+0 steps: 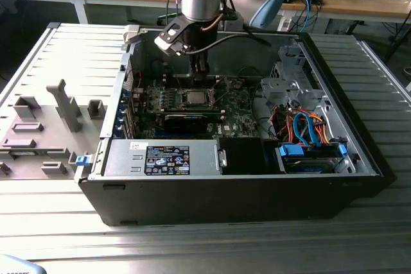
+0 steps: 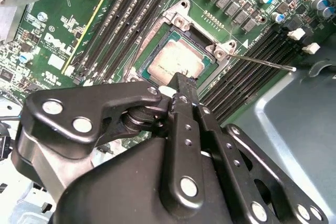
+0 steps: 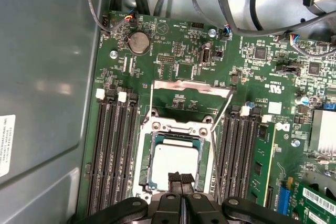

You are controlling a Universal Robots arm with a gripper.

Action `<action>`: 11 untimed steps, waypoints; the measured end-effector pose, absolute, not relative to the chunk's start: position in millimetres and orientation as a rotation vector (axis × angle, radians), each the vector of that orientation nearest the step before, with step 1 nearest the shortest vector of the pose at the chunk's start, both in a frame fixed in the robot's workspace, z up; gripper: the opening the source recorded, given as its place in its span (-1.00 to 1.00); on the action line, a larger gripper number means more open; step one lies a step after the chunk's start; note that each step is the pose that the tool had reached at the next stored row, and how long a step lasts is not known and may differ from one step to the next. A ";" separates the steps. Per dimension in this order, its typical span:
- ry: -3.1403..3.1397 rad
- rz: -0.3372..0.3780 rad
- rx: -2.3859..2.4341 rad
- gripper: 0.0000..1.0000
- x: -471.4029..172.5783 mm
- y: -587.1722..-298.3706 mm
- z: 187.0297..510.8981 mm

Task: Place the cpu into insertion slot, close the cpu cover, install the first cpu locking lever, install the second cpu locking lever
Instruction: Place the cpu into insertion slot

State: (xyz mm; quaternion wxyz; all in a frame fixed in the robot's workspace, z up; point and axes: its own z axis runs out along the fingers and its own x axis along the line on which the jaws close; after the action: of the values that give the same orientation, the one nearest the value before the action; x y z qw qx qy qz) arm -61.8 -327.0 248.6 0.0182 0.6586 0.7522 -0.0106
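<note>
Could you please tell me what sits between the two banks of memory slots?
In the first wrist view, the insertion slot, with the cpu in it.

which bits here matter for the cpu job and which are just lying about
Job: cpu, seated in the insertion slot; open cpu cover; two locking levers; claw by the cpu.
Lying about: coin battery; memory slots; orange and blue cables.

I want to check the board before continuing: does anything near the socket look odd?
Nothing looks damaged. The square silver-grey cpu sits square in the black insertion slot; the silver metal cpu cover is flipped open, and a thin wire lever stands unlatched.
</note>
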 end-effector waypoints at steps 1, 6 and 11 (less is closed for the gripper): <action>2.336 -0.033 2.045 -0.79 -61.8 -327.0 249.5; 2.336 -0.033 2.045 -0.79 -61.8 -327.0 254.2; 2.336 -0.033 2.045 -0.79 -61.8 -327.1 258.2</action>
State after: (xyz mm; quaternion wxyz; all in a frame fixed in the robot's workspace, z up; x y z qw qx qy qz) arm -61.8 -327.1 258.2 0.0183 0.6586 0.7522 -0.0106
